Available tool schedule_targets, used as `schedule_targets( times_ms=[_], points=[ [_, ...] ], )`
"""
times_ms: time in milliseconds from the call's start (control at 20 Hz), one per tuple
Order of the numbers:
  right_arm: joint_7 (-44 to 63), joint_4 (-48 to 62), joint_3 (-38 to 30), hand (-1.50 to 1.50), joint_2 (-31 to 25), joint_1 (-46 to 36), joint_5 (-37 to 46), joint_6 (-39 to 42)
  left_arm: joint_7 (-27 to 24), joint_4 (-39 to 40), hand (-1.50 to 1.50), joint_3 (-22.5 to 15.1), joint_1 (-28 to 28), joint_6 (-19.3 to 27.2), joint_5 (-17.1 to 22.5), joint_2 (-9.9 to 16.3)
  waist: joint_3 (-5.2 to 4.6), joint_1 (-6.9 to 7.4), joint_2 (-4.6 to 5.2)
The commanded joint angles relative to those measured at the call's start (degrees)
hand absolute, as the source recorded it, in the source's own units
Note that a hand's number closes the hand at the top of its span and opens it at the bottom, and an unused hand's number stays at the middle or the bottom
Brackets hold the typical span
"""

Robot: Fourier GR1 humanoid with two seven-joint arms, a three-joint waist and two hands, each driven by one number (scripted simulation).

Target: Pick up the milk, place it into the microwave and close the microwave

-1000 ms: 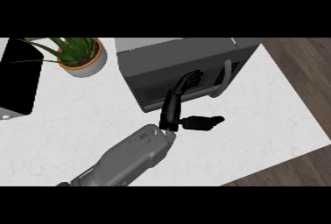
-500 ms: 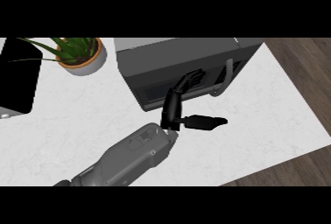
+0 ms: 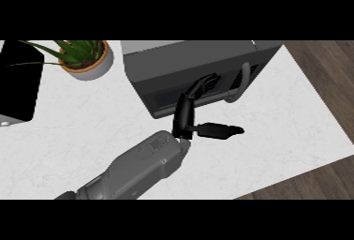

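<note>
The white counter carries the dark microwave at its far middle, door shut or all but shut, so the milk is hidden, presumably inside. A potted plant stands far left. The one hand in view, apparently the left, reaches far-right with relaxed fingers straight against the door beside its handle, grasping nothing.

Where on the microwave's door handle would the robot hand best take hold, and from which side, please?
Best guess: the middle of the door handle, coming from the front, the counter side. It is a curved grey bar standing off the microwave door, joined at its ends, so fingers could hook behind its middle. The robot hand already has straight fingers on the door just left of it.
</note>
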Motion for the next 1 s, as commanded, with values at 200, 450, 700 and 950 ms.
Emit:
schedule_targets(
  times_ms=[200, 450, 700, 950],
  points=[
    [2.7, 5.4, 4.3, -1.50, 7.9, -0.3, -13.4, 5.9, -0.9, 3.8, -1.50, 2.2, -3.9, 0.8, 2.9, 0.0, 0.27, 0.45, 0.90],
    [4.0, 8.4, 4.2, -1.50, 6.9, -1.8, -16.1, 8.3, -2.0, 4.5, -1.50, 1.6, -4.3, 0.2, 4.1, 0.0, 0.21, 0.24, 1.29],
    [5.3, 10.8, 3.2, -1.50, 5.6, -3.7, -19.3, 10.4, -3.0, 5.1, -1.50, 2.0, -4.7, -0.3, 5.6, 0.0, 0.15, 0.14, 1.10],
    [6.0, 13.6, 2.3, -1.50, 4.2, -4.8, -21.6, 12.4, -4.2, 5.8, -1.50, 1.9, -4.9, -0.3, 6.6, 0.0, 0.21, -0.25, 1.23]
  ],
)
